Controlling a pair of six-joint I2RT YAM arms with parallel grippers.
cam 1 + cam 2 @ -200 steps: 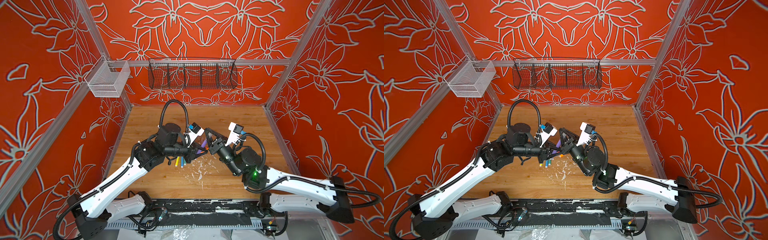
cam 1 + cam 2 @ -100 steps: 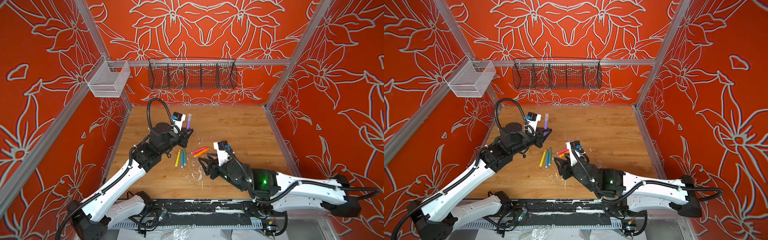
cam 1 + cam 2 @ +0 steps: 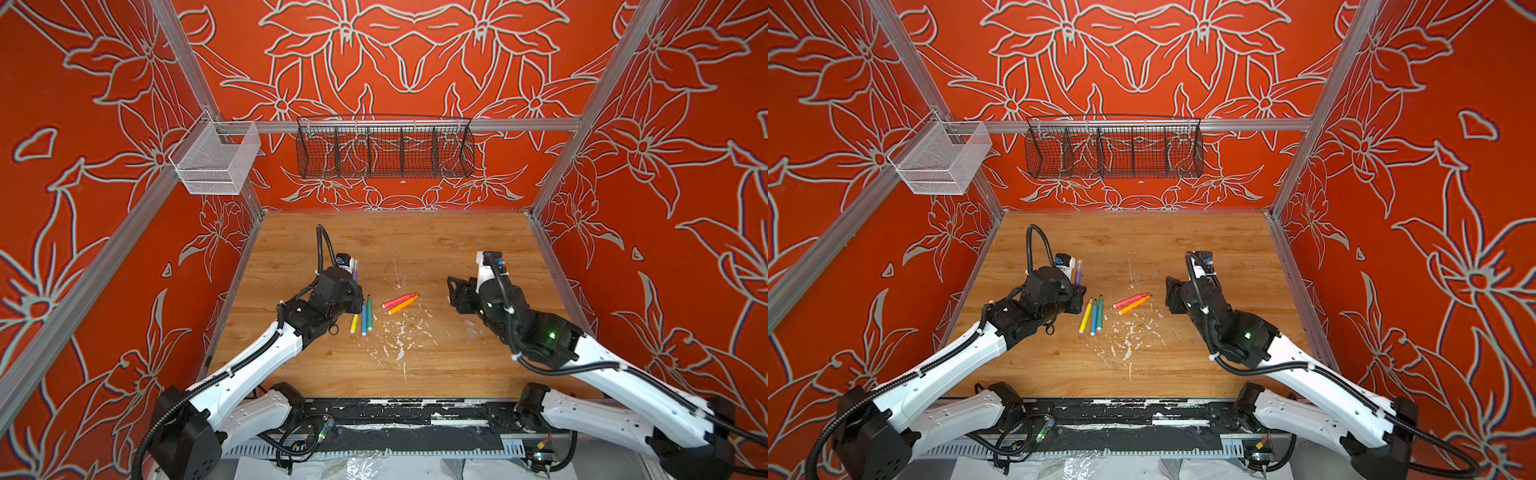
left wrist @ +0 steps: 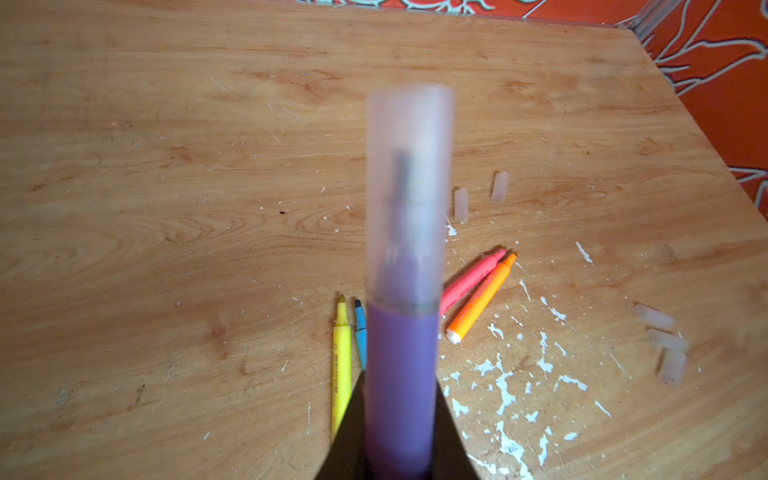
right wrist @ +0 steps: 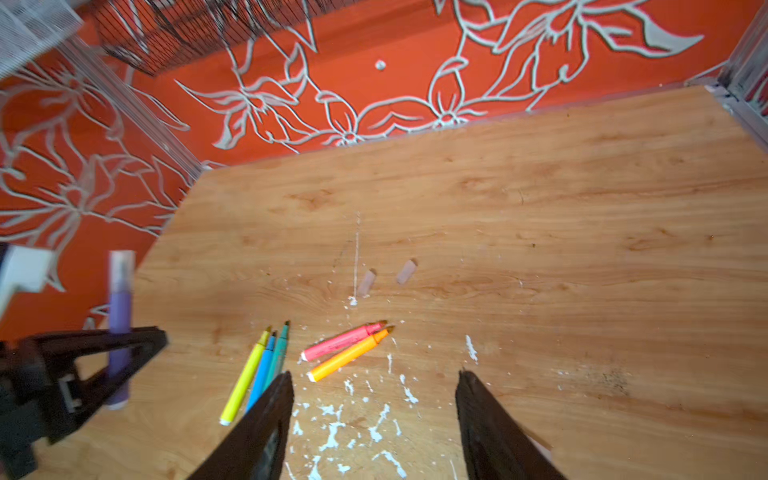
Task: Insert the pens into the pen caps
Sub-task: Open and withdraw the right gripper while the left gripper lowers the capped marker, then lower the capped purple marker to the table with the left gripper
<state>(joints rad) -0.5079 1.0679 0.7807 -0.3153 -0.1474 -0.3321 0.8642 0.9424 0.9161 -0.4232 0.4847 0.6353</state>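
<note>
Gripping the slim purple marker pen (image 4: 401, 374) low on its barrel, clamped tight in the left gripper (image 5: 120, 353), held upright above the wooden tabletop (image 3: 415, 365), left of the middle. Wore a clear plastic cap (image 4: 409, 187) pushed down to the barrel shoulder, so judged this one done. Had the right gripper (image 5: 374, 380) spread wide and empty, hovering off to the right.

Left five on the wood: yellow marker pen (image 5: 245, 378), blue marker pen (image 5: 262, 370) and green marker pen (image 5: 279, 353) side by side, with pink-red marker pen (image 5: 340, 343) and orange marker pen (image 5: 349, 353) touching each other near them. Counted two loose clear caps (image 5: 367, 281) farther back and three more caps (image 4: 667, 340) bunched near the right arm.

Best, probably, to lay the purple one down well apart from the uncapped row, low and flat before releasing, to stop a roll. Then, for the right side, to take the nearest of the bunched three, pinching across its middle with the open mouth facing out. Faint against the grain, easily missed or flicked away.
</note>
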